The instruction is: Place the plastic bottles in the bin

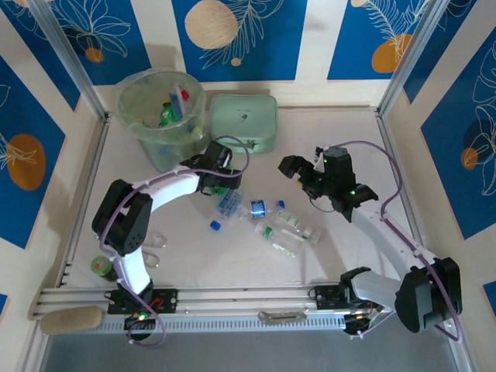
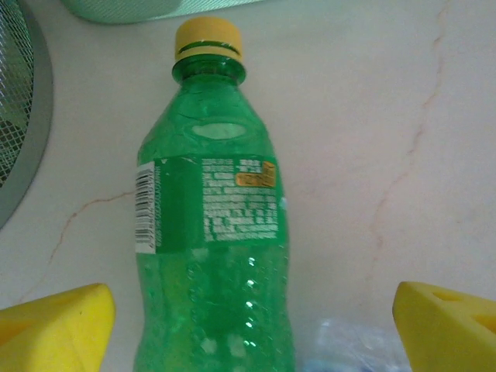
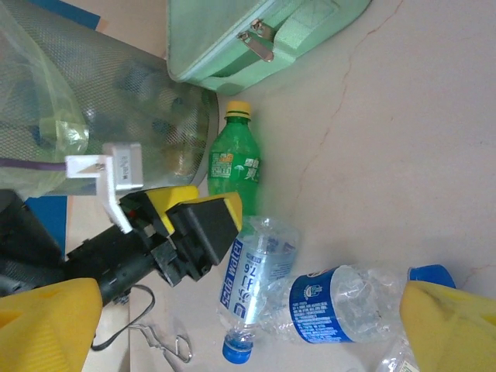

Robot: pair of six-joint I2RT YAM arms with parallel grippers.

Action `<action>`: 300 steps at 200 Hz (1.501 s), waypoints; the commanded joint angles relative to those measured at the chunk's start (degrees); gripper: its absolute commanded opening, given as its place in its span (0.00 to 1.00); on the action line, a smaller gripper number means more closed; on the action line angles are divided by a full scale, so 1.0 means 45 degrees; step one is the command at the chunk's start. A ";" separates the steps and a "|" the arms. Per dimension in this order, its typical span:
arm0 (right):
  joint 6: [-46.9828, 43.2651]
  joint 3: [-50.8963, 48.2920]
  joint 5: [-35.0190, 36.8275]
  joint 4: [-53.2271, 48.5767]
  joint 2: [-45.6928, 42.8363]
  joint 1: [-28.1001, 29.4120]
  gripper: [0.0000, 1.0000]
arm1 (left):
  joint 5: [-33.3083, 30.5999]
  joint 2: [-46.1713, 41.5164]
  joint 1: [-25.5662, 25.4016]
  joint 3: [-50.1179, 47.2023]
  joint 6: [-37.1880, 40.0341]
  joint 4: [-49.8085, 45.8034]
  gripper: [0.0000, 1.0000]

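Pale-green and translucent, the bin [image 1: 164,151] stands at the far left of the desk [image 1: 349,248] and holds a few bottles, so the task seems only partly done. Just beside it, the left gripper [image 2: 249,304] hangs spread around a green bottle [image 2: 213,217] with a yellow cap; its fingers [image 2: 54,325] do not touch it. The mint-green case [image 1: 244,122] lies next to the bin and may crowd the way. Several clear bottles [image 1: 260,209] lie in the middle, not yet moved. The right gripper [image 3: 252,310] is spread wide and holds nothing.
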 commanded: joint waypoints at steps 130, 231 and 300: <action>-0.0187 -0.0208 0.0441 -0.0572 -0.0581 -0.0137 0.99 | 0.1041 0.1832 0.0921 0.0946 0.0202 -0.0287 0.72; -0.0107 -0.0250 0.0500 -0.0480 -0.0506 -0.0117 0.99 | 0.1310 0.0739 0.0941 0.0857 0.0308 -0.0229 0.52; 0.0118 -0.0192 0.0226 0.0256 0.0334 0.0053 0.99 | 0.3197 -0.2222 0.0930 0.0823 0.0449 -0.0596 0.51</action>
